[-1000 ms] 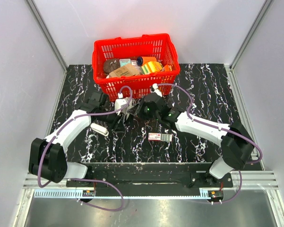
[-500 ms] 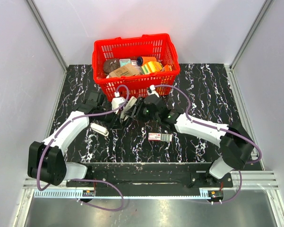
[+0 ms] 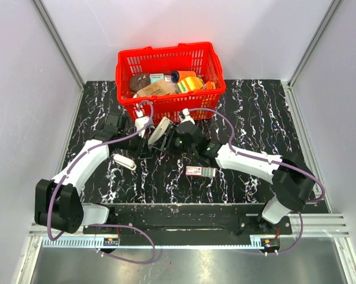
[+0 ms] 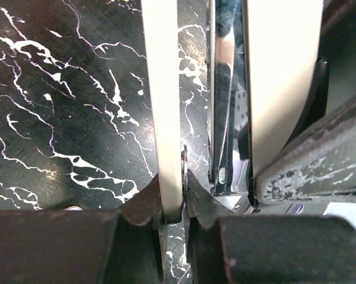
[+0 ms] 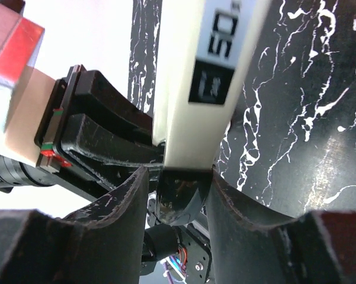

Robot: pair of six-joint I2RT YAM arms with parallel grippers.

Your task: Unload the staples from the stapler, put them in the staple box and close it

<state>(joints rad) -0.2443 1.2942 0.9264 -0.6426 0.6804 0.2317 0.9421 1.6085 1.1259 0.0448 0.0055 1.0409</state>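
As the stapler (image 3: pixel 160 132) hangs open in front of the red basket, left gripper (image 4: pixel 175 204) pinching its thin lid (image 4: pixel 164 89) and right gripper (image 5: pixel 180 177) clamped on its body (image 5: pixel 189 118), uneven pulling could wrench it free, and the chrome rail (image 4: pixel 225 118), seemingly loaded, could spill.

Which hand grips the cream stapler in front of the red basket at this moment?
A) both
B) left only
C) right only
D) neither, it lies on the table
A: the left hand is clamped on one arm of the cream stapler, beside its bare metal rail, and the right hand pinches the end of its labelled body.
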